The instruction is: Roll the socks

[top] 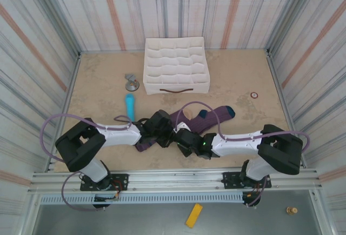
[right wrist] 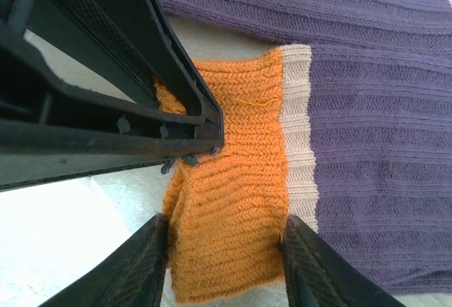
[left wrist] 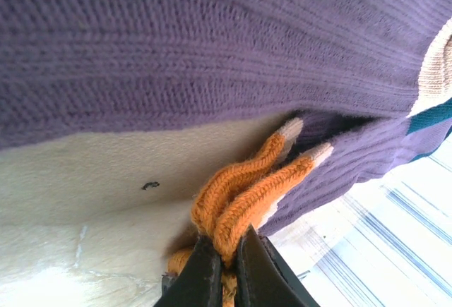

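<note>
Two purple socks [top: 208,117] lie overlapped mid-table, and one has a dark teal toe [top: 230,111]. Both grippers meet over their middle. My left gripper [left wrist: 226,240] is shut on a folded edge of the orange cuff [left wrist: 247,187], with purple knit [left wrist: 212,53] stretched above it. My right gripper [right wrist: 224,236] straddles the same orange cuff [right wrist: 233,145], a pad pressed against each side edge. The left gripper's black fingers [right wrist: 141,74] pinch the cuff's upper left corner. A cream band separates the cuff from the purple leg [right wrist: 381,166]. From above, the left gripper [top: 162,129] and right gripper [top: 183,138] hide the cuff.
A white divided organiser box [top: 175,65] stands at the back centre. A light blue cylinder [top: 130,105] lies left of the socks, with a small metal piece [top: 131,82] beyond it. A small red ring [top: 254,95] sits at the right. Striped walls enclose the table.
</note>
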### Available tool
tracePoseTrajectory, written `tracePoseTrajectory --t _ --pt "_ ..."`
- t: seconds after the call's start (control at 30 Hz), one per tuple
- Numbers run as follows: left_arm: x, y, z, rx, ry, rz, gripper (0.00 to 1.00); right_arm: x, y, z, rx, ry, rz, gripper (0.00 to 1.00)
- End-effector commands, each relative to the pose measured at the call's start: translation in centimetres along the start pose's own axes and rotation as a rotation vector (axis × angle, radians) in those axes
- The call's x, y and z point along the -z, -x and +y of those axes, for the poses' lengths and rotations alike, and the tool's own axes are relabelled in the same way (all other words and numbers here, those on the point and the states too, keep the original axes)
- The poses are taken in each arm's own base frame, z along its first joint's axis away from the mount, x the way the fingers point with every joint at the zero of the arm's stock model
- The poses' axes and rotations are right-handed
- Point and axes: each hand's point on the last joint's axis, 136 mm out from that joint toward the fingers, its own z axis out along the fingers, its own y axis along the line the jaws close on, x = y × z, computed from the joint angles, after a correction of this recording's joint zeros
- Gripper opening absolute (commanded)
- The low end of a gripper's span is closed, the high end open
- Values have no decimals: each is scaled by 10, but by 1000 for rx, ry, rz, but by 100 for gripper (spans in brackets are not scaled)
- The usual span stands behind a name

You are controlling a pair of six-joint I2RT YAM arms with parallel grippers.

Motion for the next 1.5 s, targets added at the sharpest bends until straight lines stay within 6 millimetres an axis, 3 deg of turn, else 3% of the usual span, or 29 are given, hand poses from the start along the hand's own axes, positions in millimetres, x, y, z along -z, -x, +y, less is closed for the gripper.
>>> tracePoseTrajectory --t 0.0,0.07,0.17,0.6,0.7,0.8,0.97,1.03,1.1,1.27,1.47 --pt "-5 -7 -4 24 -21 36 0 9 16 7 8 31 -56 60" --pt "-5 -7 -6 30 -25 38 0 13 20 7 9 35 -74 65" --pt "-5 -8 -8 42 -27 40 0 13 22 4 14 19 -82 65" --pt "-5 -12 -14 54 -54 63 0 5 13 -10 11 -83 -54 45" --pt "-4 -12 -14 54 -56 62 0 6 12 -10 5 -75 -55 33" --pt "-3 -11 -17 40 -61 56 0 5 9 -6 -4 -45 -40 14" --pt "5 -7 -26 -22 -66 18 36 5 3 -3 -89 53 -2 0" --pt "10 -5 -29 -47 -65 -2 55 4 0 -2 -131 97 13 0" --pt "15 -2 -33 -72 -69 -25 66 4 -3 -3 -168 125 30 0" --pt "34 5 -44 -177 -62 -96 70 3 -10 -3 -256 203 85 0" --pt "45 5 -49 -333 -14 -124 68 4 -15 -11 -440 294 126 0"
